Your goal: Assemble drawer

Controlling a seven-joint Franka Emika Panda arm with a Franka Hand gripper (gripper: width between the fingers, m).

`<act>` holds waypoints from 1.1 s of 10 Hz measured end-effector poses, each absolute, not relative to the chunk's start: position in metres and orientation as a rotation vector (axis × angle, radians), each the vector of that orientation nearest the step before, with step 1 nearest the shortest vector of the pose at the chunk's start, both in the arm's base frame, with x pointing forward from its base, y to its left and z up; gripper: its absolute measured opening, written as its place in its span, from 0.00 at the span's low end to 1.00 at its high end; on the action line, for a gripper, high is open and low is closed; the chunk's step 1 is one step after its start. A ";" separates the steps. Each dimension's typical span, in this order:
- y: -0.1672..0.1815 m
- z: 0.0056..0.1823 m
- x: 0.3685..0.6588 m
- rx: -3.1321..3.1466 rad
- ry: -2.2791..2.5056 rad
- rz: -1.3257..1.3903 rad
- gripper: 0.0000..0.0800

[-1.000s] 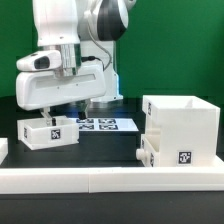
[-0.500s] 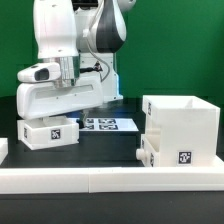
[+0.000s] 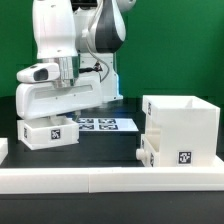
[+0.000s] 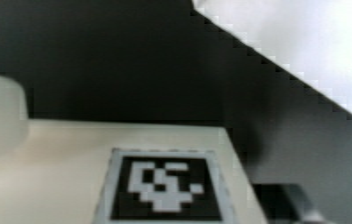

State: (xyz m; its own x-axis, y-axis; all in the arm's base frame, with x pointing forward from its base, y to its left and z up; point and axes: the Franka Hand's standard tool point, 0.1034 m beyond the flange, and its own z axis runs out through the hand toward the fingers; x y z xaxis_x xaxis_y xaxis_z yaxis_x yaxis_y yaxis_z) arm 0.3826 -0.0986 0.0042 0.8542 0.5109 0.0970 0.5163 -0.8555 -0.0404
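Observation:
The drawer's tall white housing (image 3: 182,124) stands at the exterior view's right, with one tray (image 3: 150,154) sitting in its lower slot. The second small tray (image 3: 48,132) with a black-and-white tag stands on the black table at the exterior view's left. My gripper (image 3: 63,114) is lowered right onto that tray's top edge, and the tray's walls hide its fingertips. In the wrist view the tray's tagged wall (image 4: 162,185) fills the near field. One dark finger (image 4: 290,204) shows close beside it. I cannot tell whether the jaws are closed on the wall.
The marker board (image 3: 106,124) lies flat on the table between the tray and the housing. A long low white border wall (image 3: 100,179) runs along the front. The robot's base and a green backdrop stand behind.
Since one second ago the hand has come down onto the left tray. In the last half second the right finger has closed in toward the tray.

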 end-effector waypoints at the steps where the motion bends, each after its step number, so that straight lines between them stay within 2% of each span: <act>1: -0.098 0.005 0.385 -2.962 -0.826 -0.130 0.12; 2: -0.097 0.006 0.387 -2.963 -0.830 -0.136 0.12; 3: -0.097 0.006 0.388 -2.963 -0.832 -0.138 0.05; 7: -0.084 0.018 0.400 -2.962 -0.882 -0.170 0.05; 11: -0.061 0.037 0.437 -2.896 -1.016 -0.157 0.05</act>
